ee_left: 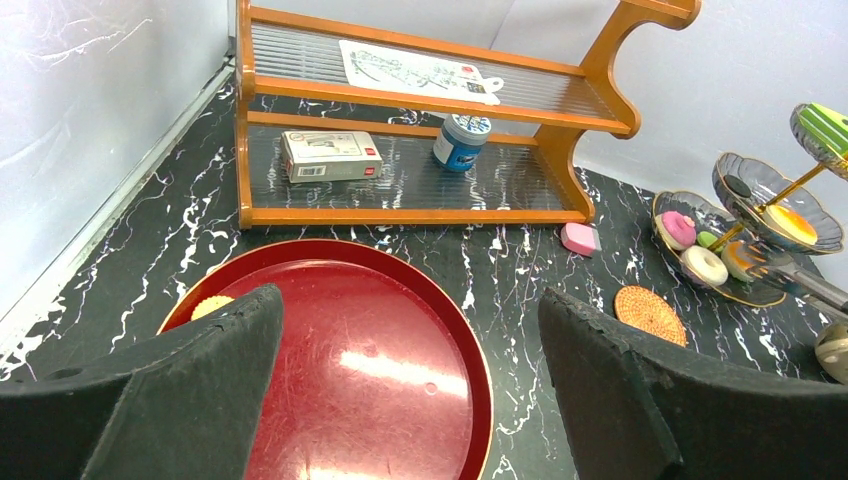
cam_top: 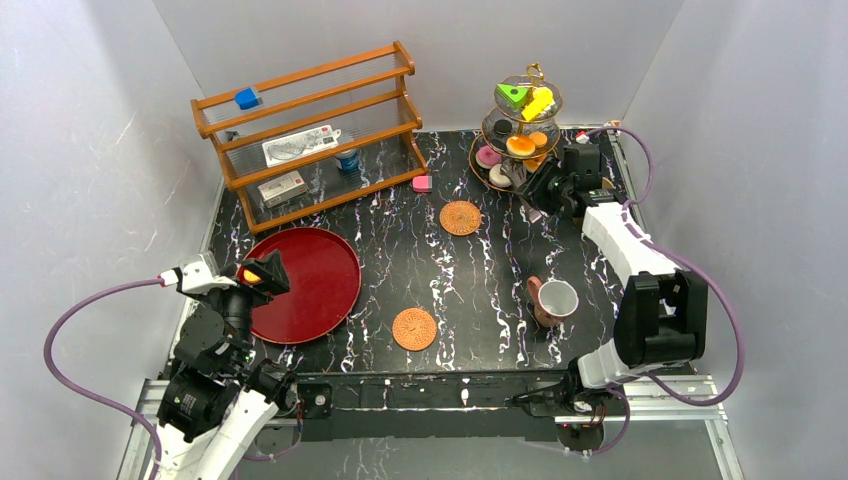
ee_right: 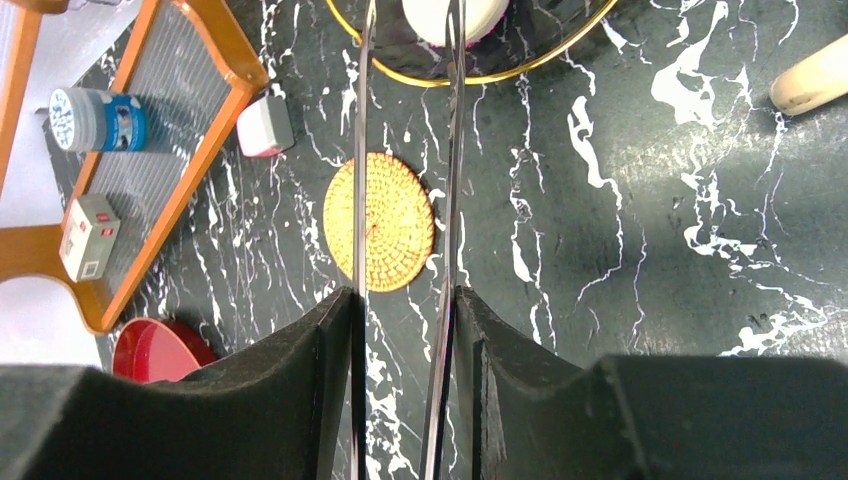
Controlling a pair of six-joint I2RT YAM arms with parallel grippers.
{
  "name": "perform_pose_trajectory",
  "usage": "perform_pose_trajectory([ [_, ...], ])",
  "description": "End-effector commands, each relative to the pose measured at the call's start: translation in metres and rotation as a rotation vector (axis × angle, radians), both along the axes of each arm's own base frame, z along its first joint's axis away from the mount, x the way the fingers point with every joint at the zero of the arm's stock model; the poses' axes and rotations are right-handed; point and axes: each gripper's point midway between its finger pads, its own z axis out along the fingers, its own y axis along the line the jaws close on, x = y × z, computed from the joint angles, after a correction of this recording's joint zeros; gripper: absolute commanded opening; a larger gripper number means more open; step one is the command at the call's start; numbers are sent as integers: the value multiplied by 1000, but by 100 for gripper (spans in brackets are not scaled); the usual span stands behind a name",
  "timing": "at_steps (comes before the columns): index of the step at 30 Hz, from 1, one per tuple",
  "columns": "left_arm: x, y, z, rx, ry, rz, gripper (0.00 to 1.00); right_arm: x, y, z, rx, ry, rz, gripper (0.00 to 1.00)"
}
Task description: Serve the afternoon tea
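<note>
My right gripper (ee_right: 403, 300) is part open around metal tongs (ee_right: 359, 150). The tong tips reach beside and over a white donut (ee_right: 440, 15) on the bottom tier of the tiered stand (cam_top: 478, 143). The stand also holds a pink donut (cam_top: 488, 156), an orange cookie (cam_top: 520, 145), a black disc (cam_top: 502, 127), a green wedge (cam_top: 514, 95) and a yellow piece (cam_top: 538, 103). My left gripper (ee_left: 410, 320) is open and empty over the red tray (cam_top: 320, 290). An orange cookie (ee_left: 210, 305) lies at the tray's left edge. The pinkish-brown cup (cam_top: 553, 300) stands at the front right. Two woven coasters (cam_top: 460, 217) (cam_top: 414, 328) lie mid-table.
A wooden shelf (cam_top: 310, 135) at the back left holds a blue cube (cam_top: 247, 98), white printed boxes (cam_top: 282, 187) and a blue can (cam_top: 348, 160). A pink block (cam_top: 422, 183) lies by its right foot. A beige rounded object (ee_right: 812, 75) shows at the right wrist view's edge.
</note>
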Motion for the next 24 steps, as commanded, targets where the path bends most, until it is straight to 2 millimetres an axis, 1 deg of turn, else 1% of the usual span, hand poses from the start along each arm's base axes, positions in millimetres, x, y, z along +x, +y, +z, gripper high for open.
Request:
perform_pose_trajectory([
  [1, -1, -1, 7, -12, -19, -6, 95, -11, 3, 34, 1, -98, 60, 48],
  [6, -1, -1, 7, -12, -18, -5, 96, -32, 11, 35, 36, -97, 114, 47],
  [14, 1, -2, 5, -6, -7, -7, 95, -56, 28, 38, 68, -82, 201, 46],
  [17, 1, -3, 4, -10, -6, -11, 95, -69, 47, 40, 76, -80, 262, 46],
  [20, 2, -2, 4, -9, -5, -6, 95, -82, 74, 44, 57, -89, 349, 46],
  [24, 3, -3, 2, -7, 9, -5, 95, -100, 111, 54, 22, -143, 465, 46],
])
